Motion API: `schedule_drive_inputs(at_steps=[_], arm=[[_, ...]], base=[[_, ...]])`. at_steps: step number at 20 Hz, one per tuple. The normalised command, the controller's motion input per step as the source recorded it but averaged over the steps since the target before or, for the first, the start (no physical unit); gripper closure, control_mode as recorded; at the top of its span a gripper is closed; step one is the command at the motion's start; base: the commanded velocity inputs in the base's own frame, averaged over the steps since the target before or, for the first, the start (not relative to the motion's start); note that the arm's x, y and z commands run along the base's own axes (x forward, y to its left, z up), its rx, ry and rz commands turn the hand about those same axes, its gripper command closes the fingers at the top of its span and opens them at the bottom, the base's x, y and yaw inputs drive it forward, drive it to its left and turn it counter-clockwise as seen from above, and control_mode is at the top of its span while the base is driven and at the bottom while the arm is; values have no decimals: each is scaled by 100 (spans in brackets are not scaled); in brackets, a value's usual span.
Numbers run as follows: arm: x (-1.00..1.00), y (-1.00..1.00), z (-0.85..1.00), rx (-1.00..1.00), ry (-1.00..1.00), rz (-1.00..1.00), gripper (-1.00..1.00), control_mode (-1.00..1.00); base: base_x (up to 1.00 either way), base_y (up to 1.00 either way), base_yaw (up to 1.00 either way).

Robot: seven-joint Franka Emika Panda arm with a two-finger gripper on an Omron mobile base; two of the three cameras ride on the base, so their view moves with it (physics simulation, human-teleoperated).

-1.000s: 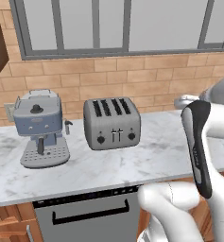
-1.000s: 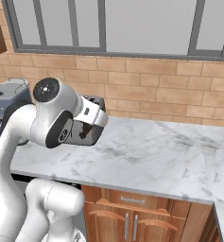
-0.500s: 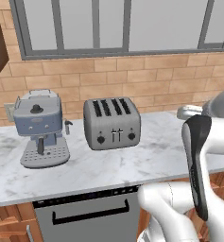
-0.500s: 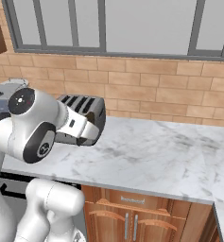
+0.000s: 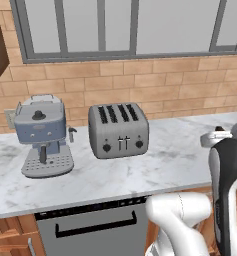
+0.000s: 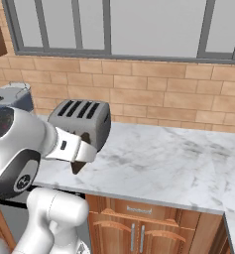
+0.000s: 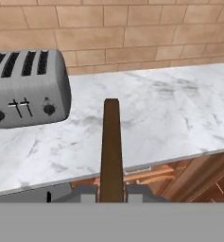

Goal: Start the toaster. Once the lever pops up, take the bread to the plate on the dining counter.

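The grey four-slot toaster (image 5: 118, 131) (image 6: 82, 119) (image 7: 28, 87) stands on the marble worktop against the brick wall, its slots looking empty. My gripper (image 7: 111, 190) (image 6: 80, 158) is shut on the bread (image 7: 111, 146), a thin dark brown slice seen edge-on between the fingertips. The hand hangs over the worktop's front edge, to the right of the toaster and clear of it. In the right base view a dark tip of the bread (image 6: 78, 167) pokes out below the hand. The plate and the dining counter are out of view.
A blue-grey espresso machine (image 5: 40, 135) (image 6: 10, 96) stands left of the toaster. The marble worktop (image 5: 175, 160) (image 7: 170, 108) stretches bare to the right. Below it are a dishwasher front (image 5: 90, 230) and wooden cabinet doors (image 6: 139, 228).
The arm has pulled back from the toaster toward the worktop's front edge, hand sinking lower with the bread still in it. The toaster has not moved.
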Motion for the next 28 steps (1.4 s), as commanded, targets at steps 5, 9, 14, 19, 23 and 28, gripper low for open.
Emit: schedule_drive_inputs(at_steps=[5,9,14,19,23,28], arm=[[-18,1,16,-3,5,7,100,-100],[0,2,9,0,0,7,100,-100],[0,1,9,0,0,3,100,-100],[-3,9,4,0,0,0,100,100],[0,0,0,0,0,0,100,100],[0,0,0,0,0,0,100,100]], base=[[0,0,0],[0,0,0],[0,0,0],[-4,3,0],[-55,39,5],[-34,89,37]])
